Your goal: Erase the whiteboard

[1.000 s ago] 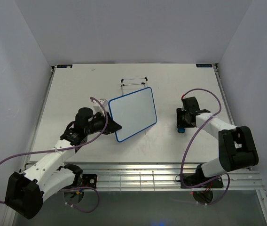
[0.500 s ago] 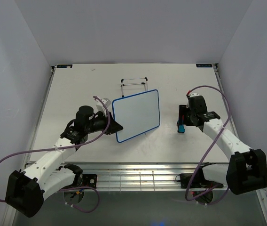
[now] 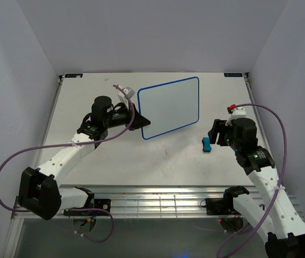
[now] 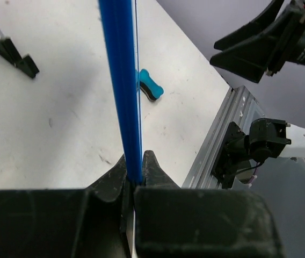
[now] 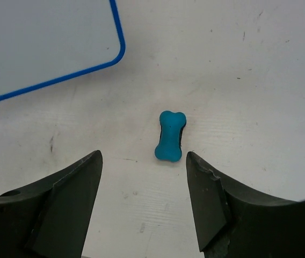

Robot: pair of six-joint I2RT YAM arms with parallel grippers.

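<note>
Right now your left claw (image 4: 135, 164) is clamped on the lower-left edge of the whiteboard (image 3: 169, 107) and holds it tilted at the upper centre of the top view, its face plain white. Your right claw (image 5: 143, 160) hangs spread wide above the blue eraser (image 5: 170, 136) lying on the bench (image 3: 88, 97) — not touching it.

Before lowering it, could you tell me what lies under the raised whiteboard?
From above, the whiteboard hides the table beneath it. The left wrist view shows one black stand foot there; the rest is unseen.
</note>
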